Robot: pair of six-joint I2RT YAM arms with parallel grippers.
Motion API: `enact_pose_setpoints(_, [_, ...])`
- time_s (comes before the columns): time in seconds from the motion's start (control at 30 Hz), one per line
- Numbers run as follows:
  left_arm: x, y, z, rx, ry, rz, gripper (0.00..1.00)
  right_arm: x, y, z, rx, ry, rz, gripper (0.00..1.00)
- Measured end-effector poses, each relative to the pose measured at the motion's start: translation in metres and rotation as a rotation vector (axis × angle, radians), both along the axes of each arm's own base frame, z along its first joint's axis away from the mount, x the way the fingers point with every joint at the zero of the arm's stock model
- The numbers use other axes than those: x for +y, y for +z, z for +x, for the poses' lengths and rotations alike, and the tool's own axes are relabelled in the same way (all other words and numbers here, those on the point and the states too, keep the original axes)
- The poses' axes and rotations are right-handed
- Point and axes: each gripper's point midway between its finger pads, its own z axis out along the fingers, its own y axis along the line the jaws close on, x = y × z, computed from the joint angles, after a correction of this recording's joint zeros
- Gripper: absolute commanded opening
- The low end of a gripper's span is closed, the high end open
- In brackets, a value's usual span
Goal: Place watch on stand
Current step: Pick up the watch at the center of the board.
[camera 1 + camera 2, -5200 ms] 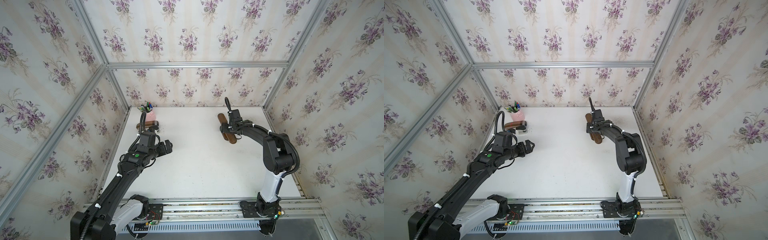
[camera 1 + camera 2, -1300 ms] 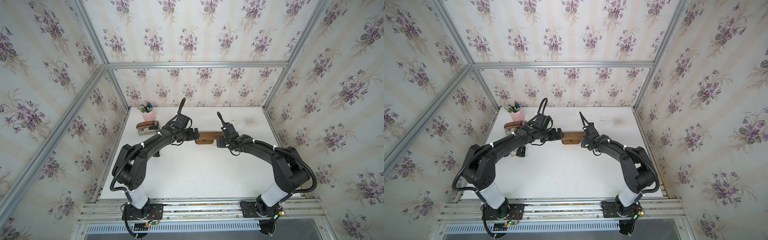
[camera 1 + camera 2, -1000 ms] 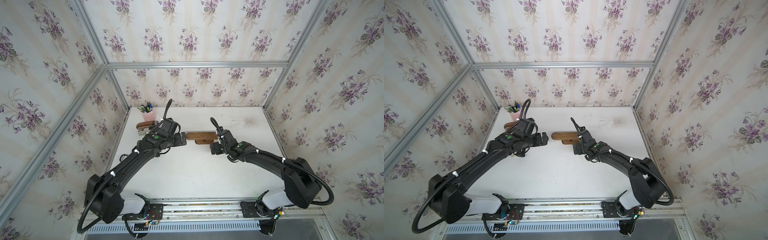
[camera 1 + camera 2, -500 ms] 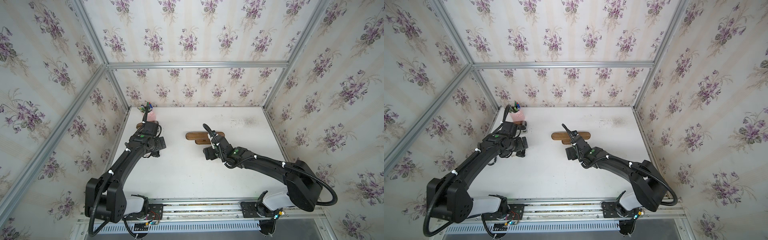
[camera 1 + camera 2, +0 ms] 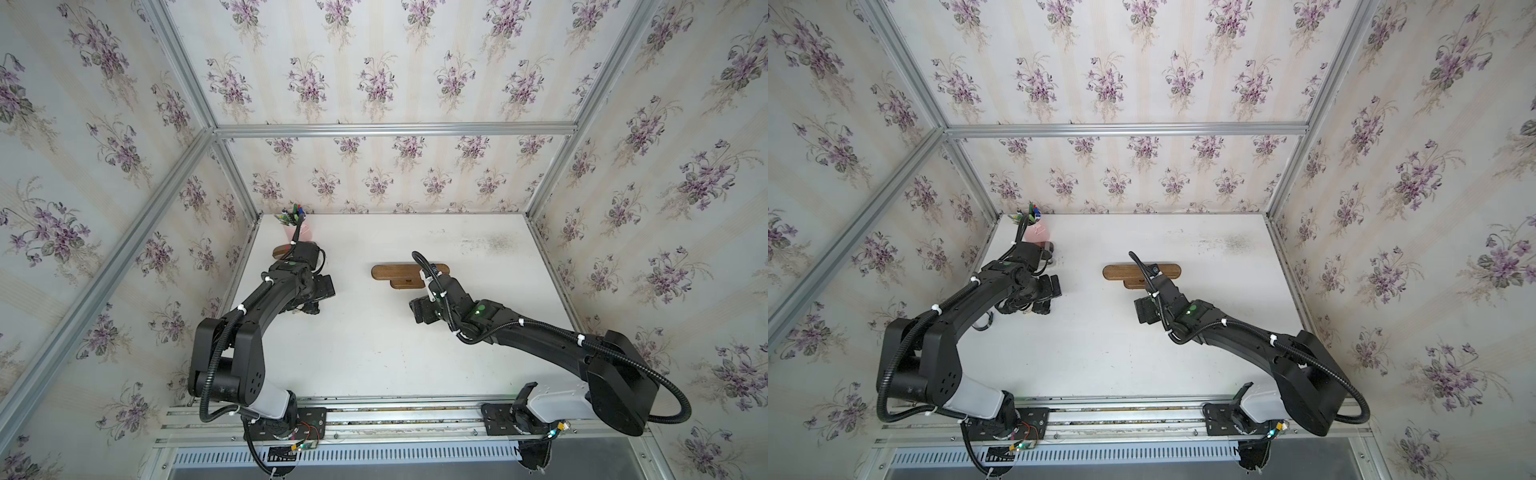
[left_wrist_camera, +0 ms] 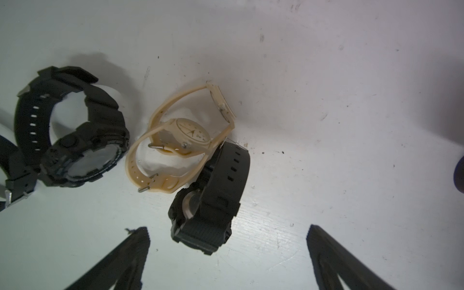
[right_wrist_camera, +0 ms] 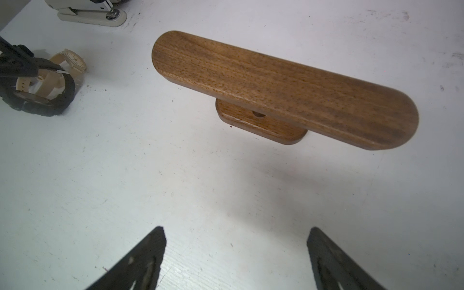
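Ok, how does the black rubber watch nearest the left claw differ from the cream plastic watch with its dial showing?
The black rubber watch is chunky with a wide band; the cream plastic watch is slim with a thin strap. The black one shows its metal back, the cream one its dial. Both lie on the white table, straps looped.

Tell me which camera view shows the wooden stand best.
The right wrist view: the stand is close, bar and foot both visible and uncovered. Both top views show it small from above, the right arm overlapping its foot. The left wrist view shows watches, no stand.
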Motion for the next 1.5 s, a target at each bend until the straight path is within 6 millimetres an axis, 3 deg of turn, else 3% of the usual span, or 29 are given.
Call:
enact_pose_setpoints(0.2, [-0.016,-0.008,0.002,0.033,-0.038,-0.070,0.99,0.000,0.000,-0.001,-0.004,0.004,0.001,0.89])
enact_pose_setpoints(0.4, [-0.044,-0.005,-0.001,0.032,-0.117,-0.127,0.87,0.001,0.000,-0.002,-0.004,0.008,0.001,0.89])
enact_pose_setpoints(0.63, [-0.049,0.000,-0.005,0.009,-0.130,-0.150,0.82,0.003,0.000,-0.003,-0.004,0.013,0.001,0.88])
enact_pose_setpoints(0.97, [-0.034,0.003,0.003,0.006,-0.106,-0.038,0.69,0.005,0.000,-0.005,-0.004,0.018,0.001,0.88])
enact_pose_setpoints(1.1, [-0.014,0.002,0.008,-0.002,-0.028,-0.038,0.66,0.006,-0.001,-0.006,-0.002,0.023,0.000,0.88])
enact_pose_setpoints(1.33, [-0.002,-0.013,0.028,0.032,0.039,-0.041,0.57,0.007,-0.001,-0.007,-0.002,0.026,-0.002,0.88])
enact_pose_setpoints(1.5, [0.001,-0.027,0.029,0.072,0.055,-0.032,0.50,0.006,-0.003,-0.008,0.003,0.026,-0.008,0.88])
